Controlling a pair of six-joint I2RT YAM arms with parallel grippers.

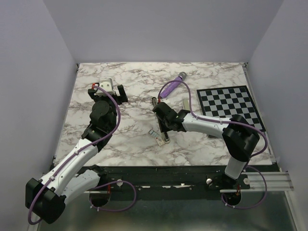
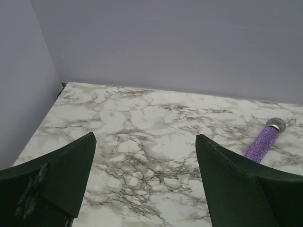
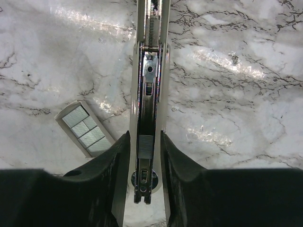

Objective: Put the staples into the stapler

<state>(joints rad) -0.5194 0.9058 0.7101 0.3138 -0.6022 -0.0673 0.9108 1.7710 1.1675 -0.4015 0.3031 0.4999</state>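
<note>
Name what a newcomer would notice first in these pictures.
The right claw grips the opened stapler at mid-table, its metal rail exposed. Beside it lies an open box of staples. A purple microphone lies farther back, a checkerboard at the right.

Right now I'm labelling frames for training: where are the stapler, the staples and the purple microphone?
stapler [image 3: 148, 94]: right wrist view, on its metal inner rail.
staples [image 3: 85, 128]: right wrist view, on one grey strip of them.
purple microphone [image 2: 262, 143]: left wrist view, on its glittery handle.
</note>
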